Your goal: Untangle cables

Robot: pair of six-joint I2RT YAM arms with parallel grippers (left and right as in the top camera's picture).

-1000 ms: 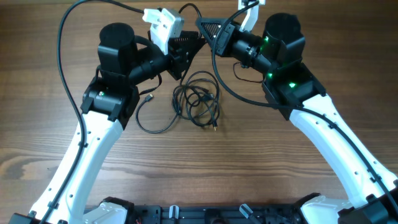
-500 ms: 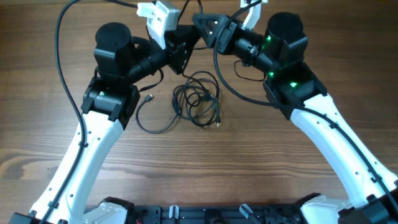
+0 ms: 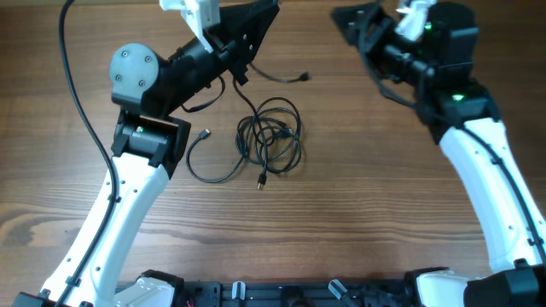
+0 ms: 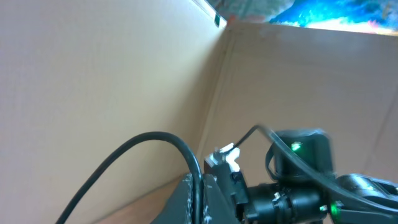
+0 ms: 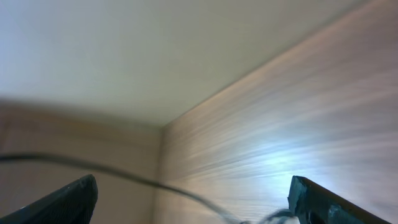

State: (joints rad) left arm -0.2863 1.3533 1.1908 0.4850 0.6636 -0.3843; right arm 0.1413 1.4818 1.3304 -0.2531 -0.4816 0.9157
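Note:
The cables [image 3: 271, 136] lie as a loose black coil mid-table, with one curvy strand [image 3: 209, 166] trailing off to the left. My left gripper [image 3: 260, 17] is raised at the back and shut on a cable. That strand [image 3: 281, 77] trails right to a small plug end. In the left wrist view the jaws [image 4: 199, 196] pinch this black cable [image 4: 143, 140], which arcs up and left. My right gripper [image 3: 348, 19] is off to the back right, away from the coil. In the right wrist view it [image 5: 193, 202] stands wide open, with only a blurred thin cord [image 5: 124, 175] crossing between the fingers.
Thick black wires [image 3: 77, 102] run along the white arms. The right arm [image 4: 298, 180] shows in the left wrist view, close to my left jaws. A beige wall [image 4: 93, 74] stands behind the wooden table [image 3: 358, 205]. A loose plug [image 3: 260, 181] lies in front of the coil.
My right gripper has opened and swung away to the right. The left gripper closed and lifted with a cable, drawing one strand out of the coil. A plug end shifted left.

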